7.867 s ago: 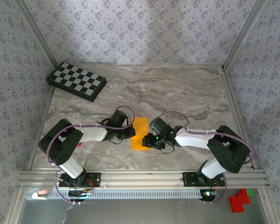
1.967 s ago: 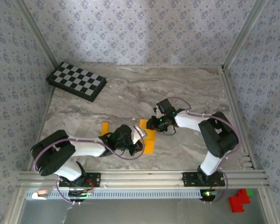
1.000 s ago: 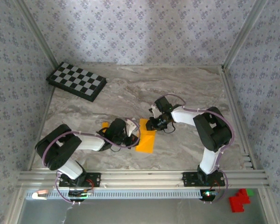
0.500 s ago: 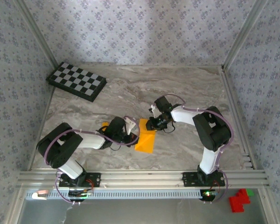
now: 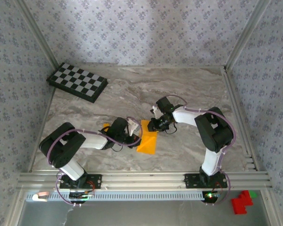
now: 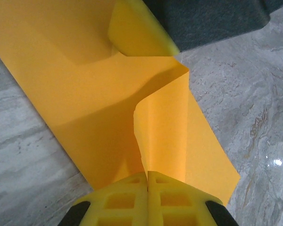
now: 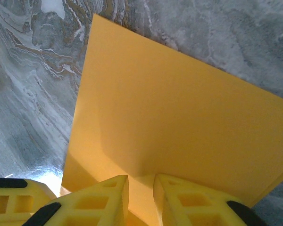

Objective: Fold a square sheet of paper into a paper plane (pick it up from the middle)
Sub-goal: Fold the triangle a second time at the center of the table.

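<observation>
The square sheet of paper (image 5: 147, 143) lies creased narrower on the marble table (image 5: 188, 89), between my two grippers. My left gripper (image 5: 133, 133) is at its left edge. In the left wrist view its yellow jaws (image 6: 147, 175) are shut on an upright flap of the paper (image 6: 85, 108). My right gripper (image 5: 152, 126) is at the paper's far end, and one of its fingers (image 6: 137, 33) rests on the sheet. In the right wrist view its jaws (image 7: 140, 181) stand a little apart with the paper (image 7: 179, 117) spread flat beyond the tips.
A small orange block (image 5: 105, 127) lies just left of my left gripper. A black-and-white checkered board (image 5: 78, 82) sits at the far left corner. Aluminium rails (image 5: 141, 179) border the table's near edge, with red blocks (image 5: 241, 202) beyond it.
Over the last second hardly anything moved. Two seconds ago my left gripper was at the paper's near end; it has since shifted to the left edge, and the sheet lies wider.
</observation>
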{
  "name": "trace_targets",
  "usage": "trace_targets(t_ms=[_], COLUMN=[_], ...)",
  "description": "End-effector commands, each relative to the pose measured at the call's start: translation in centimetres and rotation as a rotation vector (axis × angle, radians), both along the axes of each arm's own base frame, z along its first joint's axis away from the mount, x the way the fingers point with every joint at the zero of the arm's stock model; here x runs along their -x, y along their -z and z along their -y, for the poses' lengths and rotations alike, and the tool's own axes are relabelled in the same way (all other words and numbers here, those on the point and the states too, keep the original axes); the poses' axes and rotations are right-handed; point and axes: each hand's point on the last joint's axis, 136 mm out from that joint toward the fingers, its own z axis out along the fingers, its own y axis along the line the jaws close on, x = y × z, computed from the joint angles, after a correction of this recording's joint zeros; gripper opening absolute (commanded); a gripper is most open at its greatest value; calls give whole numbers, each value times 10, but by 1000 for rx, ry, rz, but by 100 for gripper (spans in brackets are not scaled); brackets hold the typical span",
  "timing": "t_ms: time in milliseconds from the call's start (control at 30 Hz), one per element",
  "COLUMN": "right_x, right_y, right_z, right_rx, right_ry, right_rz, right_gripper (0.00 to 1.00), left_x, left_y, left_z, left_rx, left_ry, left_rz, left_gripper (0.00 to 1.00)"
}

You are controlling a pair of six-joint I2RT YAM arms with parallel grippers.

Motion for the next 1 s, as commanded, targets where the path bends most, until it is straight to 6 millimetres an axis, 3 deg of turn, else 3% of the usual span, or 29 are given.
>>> trace_targets(t_ms=[0, 967], right_x=[15, 15], right_y=[30, 32], right_z=[21, 18], right_rx=[121, 122], right_ry=[0, 0], right_rz=[-70, -75], right_gripper=[25, 24], left_x=[1, 3], left_y=[-3, -1], left_z=[3, -1], left_rx=[21, 11], left_ry=[9, -10], left_rz=[-24, -32], left_gripper=[2, 4])
